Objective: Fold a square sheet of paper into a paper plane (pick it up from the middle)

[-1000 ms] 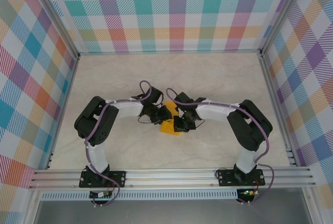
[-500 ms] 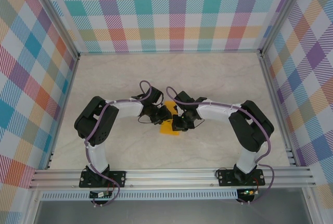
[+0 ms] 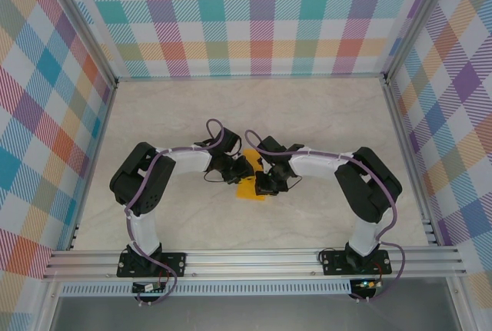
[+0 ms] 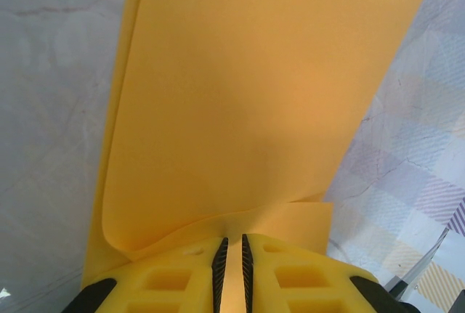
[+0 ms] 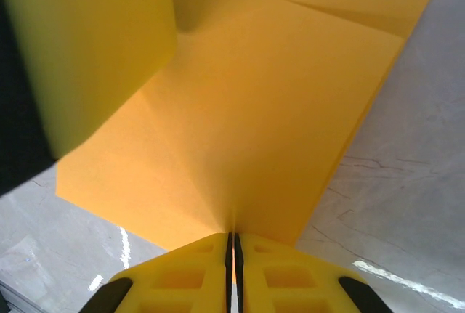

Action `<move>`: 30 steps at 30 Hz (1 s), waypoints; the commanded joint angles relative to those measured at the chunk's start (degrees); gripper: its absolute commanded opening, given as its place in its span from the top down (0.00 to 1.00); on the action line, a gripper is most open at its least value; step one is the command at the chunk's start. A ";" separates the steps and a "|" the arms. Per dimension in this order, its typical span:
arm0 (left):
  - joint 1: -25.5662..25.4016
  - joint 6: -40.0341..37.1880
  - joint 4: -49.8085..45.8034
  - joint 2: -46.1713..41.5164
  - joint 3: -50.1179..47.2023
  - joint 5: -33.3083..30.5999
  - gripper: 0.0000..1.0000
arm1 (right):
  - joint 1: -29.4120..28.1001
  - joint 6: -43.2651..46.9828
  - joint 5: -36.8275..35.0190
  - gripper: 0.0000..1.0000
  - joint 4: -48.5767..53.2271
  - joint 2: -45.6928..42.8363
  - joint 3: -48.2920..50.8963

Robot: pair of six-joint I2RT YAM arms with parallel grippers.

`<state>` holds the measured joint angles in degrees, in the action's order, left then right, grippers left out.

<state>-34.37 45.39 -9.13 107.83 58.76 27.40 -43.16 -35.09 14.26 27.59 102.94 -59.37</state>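
The square sheet of paper (image 3: 250, 190), orange-yellow and creased into folded layers, sits at the table's middle between both grippers. My left gripper (image 3: 243, 170) is slightly open at one edge: in the left wrist view the paper (image 4: 254, 95) curls up into its narrow jaw gap (image 4: 232, 244). My right gripper (image 3: 266, 184) is shut on another edge; in the right wrist view the paper (image 5: 261, 124) fans out from its closed jaws (image 5: 233, 239) with a crease running away. A blurred yellow finger (image 5: 87, 44) of the left gripper rests against the sheet at upper left.
The marble-patterned table top (image 3: 323, 116) spreads around the arms. Checked walls (image 3: 261, 16) with aluminium posts enclose it on three sides. A metal rail (image 3: 254, 258) carries both arm bases at the near edge.
The right gripper has edged slightly left toward the left gripper. The right gripper keeps its hold on the paper.
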 commanded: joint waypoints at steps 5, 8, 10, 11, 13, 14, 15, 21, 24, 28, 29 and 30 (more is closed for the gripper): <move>-0.79 0.31 -8.91 3.78 -1.98 -5.16 0.82 | -0.22 2.08 0.18 0.88 3.00 0.61 0.62; -0.79 0.34 -8.90 3.77 -1.98 -5.25 0.82 | -0.26 2.38 0.53 0.88 3.38 0.48 0.90; -0.79 0.34 -8.98 3.79 -1.98 -5.28 0.82 | -0.26 2.43 0.84 0.88 3.45 0.43 1.26; -0.79 0.34 -8.98 3.79 -1.97 -5.32 0.82 | -0.31 2.44 1.01 0.88 3.44 0.51 1.45; -0.79 0.33 -8.98 3.77 -2.02 -5.27 0.82 | -0.26 2.48 1.27 0.88 3.52 0.34 1.79; -0.79 0.31 -9.07 3.79 -1.99 -5.29 0.82 | -0.26 2.41 1.30 0.88 3.53 0.26 2.04; -0.79 0.28 -9.07 3.79 -2.06 -5.27 0.82 | -0.26 2.40 1.32 0.88 3.52 0.16 2.22; -0.79 0.27 -9.23 3.81 -2.07 -5.34 0.82 | -0.26 2.40 1.30 0.88 4.22 -0.14 3.25; -0.79 0.21 -9.24 3.78 -1.99 -5.42 0.82 | -0.26 2.53 1.27 0.88 4.66 -0.86 4.02; -0.79 0.17 -9.33 3.87 -1.98 -5.41 0.82 | -0.26 2.84 2.00 0.89 4.93 -1.69 5.01; -0.79 0.17 -9.33 3.83 -1.98 -5.42 0.82 | -0.26 2.92 2.16 0.90 4.98 -1.77 5.35; -0.79 0.23 -9.33 3.83 -1.98 -5.42 0.82 | -0.26 3.02 2.05 0.91 5.02 -1.97 5.70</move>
<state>-34.37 45.39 -9.32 107.85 58.81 27.35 -43.13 -33.34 14.87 26.11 101.49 -56.36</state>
